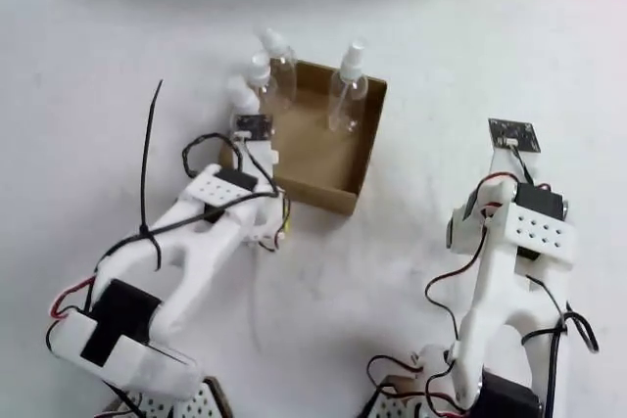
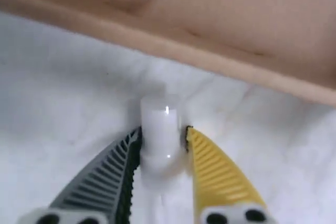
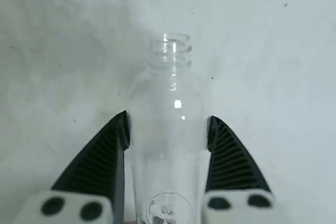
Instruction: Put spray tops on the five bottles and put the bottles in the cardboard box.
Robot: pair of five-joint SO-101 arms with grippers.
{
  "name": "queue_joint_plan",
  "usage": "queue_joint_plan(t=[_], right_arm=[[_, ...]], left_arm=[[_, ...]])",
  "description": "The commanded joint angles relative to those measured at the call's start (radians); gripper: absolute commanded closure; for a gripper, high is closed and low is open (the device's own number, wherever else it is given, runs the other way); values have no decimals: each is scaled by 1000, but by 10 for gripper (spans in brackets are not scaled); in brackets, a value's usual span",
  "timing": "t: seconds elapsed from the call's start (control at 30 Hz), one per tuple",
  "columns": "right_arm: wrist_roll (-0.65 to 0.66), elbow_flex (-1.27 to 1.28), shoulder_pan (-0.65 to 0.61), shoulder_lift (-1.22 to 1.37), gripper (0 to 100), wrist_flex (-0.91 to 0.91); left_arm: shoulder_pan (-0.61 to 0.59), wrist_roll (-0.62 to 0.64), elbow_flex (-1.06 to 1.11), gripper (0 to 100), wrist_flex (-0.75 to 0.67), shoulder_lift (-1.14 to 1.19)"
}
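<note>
The bench (image 1: 441, 46) is plain white, and the cardboard box (image 1: 364, 159) is plain brown. The bottles (image 1: 345, 105) at the box are clear with white tops. The left arm's fingers (image 2: 105, 177) are ribbed: one grey with a black inner edge, the other yellow. The spray top (image 2: 160, 129) in them is white. The right arm's fingers (image 3: 100, 161) are ribbed black on white bases, and the bottle (image 3: 168, 129) in them is colourless and see-through. Both arms are white — left arm (image 1: 196, 232), right arm (image 1: 509, 271) — with black cables and red wires.
</note>
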Motion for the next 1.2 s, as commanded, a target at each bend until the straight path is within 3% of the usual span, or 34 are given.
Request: queue_joint_plan(t=[0.0, 0.2, 0.47, 0.73, 0.83, 1.0, 1.17], right_arm=[[2, -87, -10, -71, 982, 58], [0, -184, -42, -189, 982, 96], [-8, -181, -154, -377, 982, -42], [-9, -181, -166, -561, 982, -226], [-52, -180, -266, -610, 982, -251], [-282, -104, -486, -704, 982, -323], [-313, 100, -625, -839, 982, -549]], left_arm=[[-12, -26, -11, 980, 20, -36], [-76, -26, 110, 980, 35, -242], [-130, -26, 287, 980, 9, -602], [-231, -26, 310, 980, 8, -714], [-269, -26, 285, 980, 12, -716], [-340, -26, 276, 979, 5, -725], [-406, -26, 255, 979, 8, -763]])
